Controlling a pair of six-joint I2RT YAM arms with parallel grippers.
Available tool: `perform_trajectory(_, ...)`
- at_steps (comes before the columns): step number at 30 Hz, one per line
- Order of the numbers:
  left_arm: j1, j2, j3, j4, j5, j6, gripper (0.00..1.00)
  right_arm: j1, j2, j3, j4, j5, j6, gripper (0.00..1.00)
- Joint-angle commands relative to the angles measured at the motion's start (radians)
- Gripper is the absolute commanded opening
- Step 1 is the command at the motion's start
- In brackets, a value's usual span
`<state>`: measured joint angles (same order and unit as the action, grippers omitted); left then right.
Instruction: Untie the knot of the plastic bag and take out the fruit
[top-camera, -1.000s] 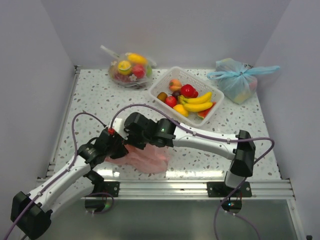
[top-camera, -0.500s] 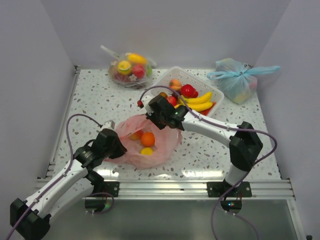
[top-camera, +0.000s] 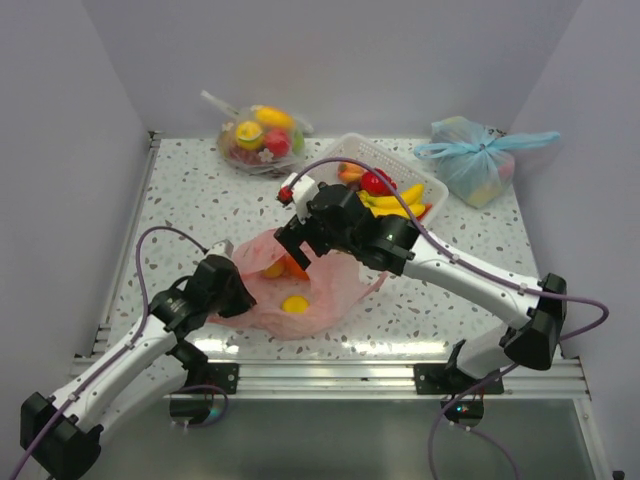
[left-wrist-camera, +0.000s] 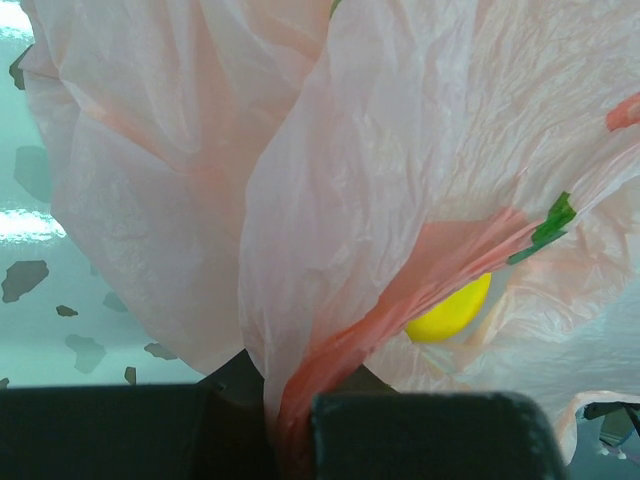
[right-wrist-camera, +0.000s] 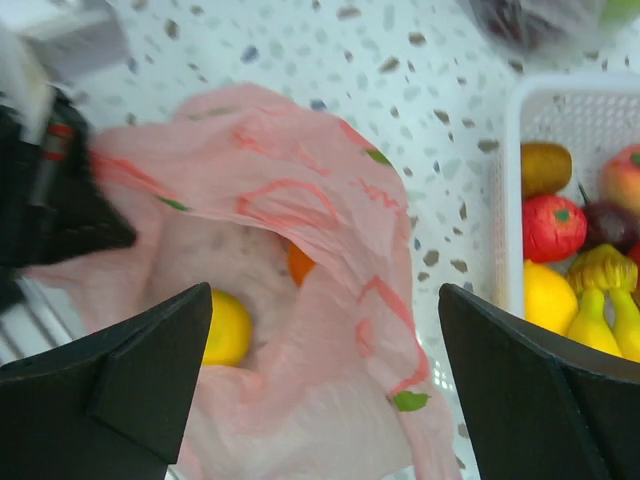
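The crinkled pink plastic bag (top-camera: 318, 296), yellow fruit (top-camera: 294, 303) showing inside, is clamped by the left tool (top-camera: 238, 292); the right tool (top-camera: 290, 252) is spread apart above it.

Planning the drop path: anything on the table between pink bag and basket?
No, bare tabletop between the plastic bag and the basket, shown in right wrist view.

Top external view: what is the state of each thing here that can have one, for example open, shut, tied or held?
pink plastic bag: mouth open, fruit inside.
left gripper: shut on the bag's film.
right gripper: open, empty, over the bag.
clear bag: closed, fruit inside.
light blue bag: tied with a bow.
white basket: holds fruit.
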<state>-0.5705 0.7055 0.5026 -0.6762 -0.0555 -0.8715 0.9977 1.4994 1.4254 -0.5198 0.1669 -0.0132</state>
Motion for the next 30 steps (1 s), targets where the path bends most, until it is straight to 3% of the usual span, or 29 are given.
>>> perform_trajectory(1,-0.002,0.008,0.048,0.000,0.017,0.009,0.00,0.077,-0.022,0.069,-0.006,-0.029,0.047,0.98)
perform_trajectory(5,-0.002,0.015,0.054,-0.003,0.026,0.011,0.00,0.107,0.021,0.057,-0.014,-0.110,0.107,0.95)
perform_trajectory(15,-0.002,-0.009,0.040,-0.026,0.032,0.020,0.00,0.111,0.154,-0.152,0.096,-0.156,0.283,0.75)
perform_trajectory(19,-0.002,-0.012,0.028,-0.025,0.039,0.020,0.00,0.119,0.217,-0.181,0.132,-0.164,0.306,0.74)
perform_trajectory(22,0.000,-0.020,0.025,-0.032,0.037,0.020,0.00,0.143,0.251,-0.180,0.132,-0.205,0.309,0.81)
perform_trajectory(26,0.000,-0.031,0.019,-0.039,0.032,0.017,0.00,0.168,0.272,-0.187,0.124,-0.213,0.317,0.98)
perform_trajectory(30,-0.002,-0.034,0.013,-0.037,0.031,0.012,0.00,0.173,0.300,-0.215,0.118,-0.211,0.325,0.98)
